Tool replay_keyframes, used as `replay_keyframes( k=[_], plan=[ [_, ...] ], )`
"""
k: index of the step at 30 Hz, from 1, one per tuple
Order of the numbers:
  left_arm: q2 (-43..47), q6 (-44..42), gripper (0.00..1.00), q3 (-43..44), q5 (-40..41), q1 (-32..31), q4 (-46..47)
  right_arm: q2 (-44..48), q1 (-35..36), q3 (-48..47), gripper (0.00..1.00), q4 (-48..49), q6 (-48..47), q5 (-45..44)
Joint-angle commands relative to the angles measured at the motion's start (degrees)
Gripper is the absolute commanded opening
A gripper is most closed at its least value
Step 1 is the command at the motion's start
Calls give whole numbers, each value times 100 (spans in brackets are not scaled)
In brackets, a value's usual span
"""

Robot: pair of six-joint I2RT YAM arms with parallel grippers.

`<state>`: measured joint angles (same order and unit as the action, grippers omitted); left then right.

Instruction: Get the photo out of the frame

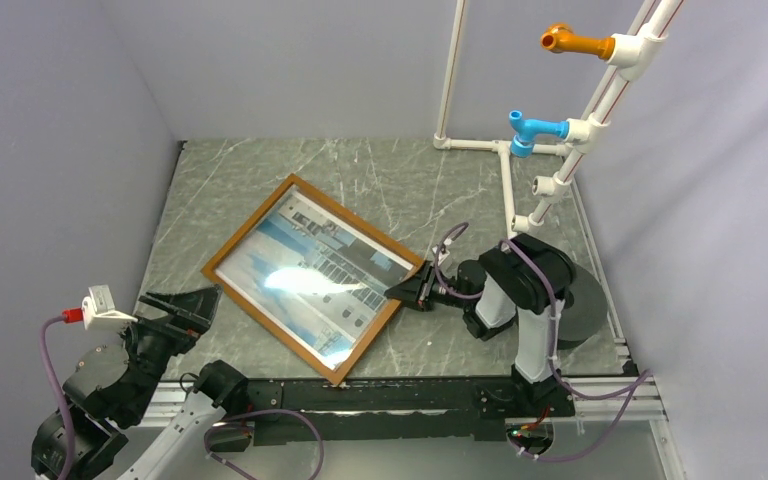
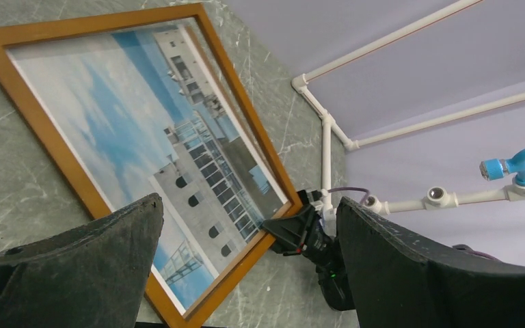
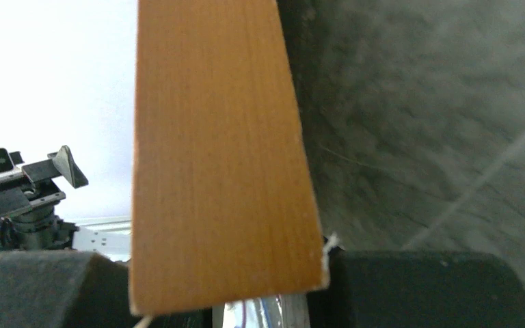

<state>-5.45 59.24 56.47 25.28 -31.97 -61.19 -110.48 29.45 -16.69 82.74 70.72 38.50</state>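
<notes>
Thin reddish-brown wooden picture frame lies flat and askew on the grey marbled worktop, with the building-and-sky photo print inside it. Right fingers clenched on the moulding near its right corner. Left fingers released, spread wide near the left corner, not touching.

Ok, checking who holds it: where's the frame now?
Top view: the frame lies askew on the table, photo inside, clamped near its right corner by the right gripper, the left gripper open off its left corner.

frame: we log thin reddish-brown wooden frame, lying diagonally.
photo: blue-sky building print inside it, face up.
</notes>
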Motion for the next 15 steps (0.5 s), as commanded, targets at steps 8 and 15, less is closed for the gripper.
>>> replay_keyframes(
  k=[8, 15],
  plan=[
    [45, -6, 99, -85, -130, -6, 55, -59, 135, -81, 0, -271, -658, 1260],
    [-8, 24, 100, -230, -246, -7, 189, 147, 99, -39, 0, -747, -750, 864]
  ],
)
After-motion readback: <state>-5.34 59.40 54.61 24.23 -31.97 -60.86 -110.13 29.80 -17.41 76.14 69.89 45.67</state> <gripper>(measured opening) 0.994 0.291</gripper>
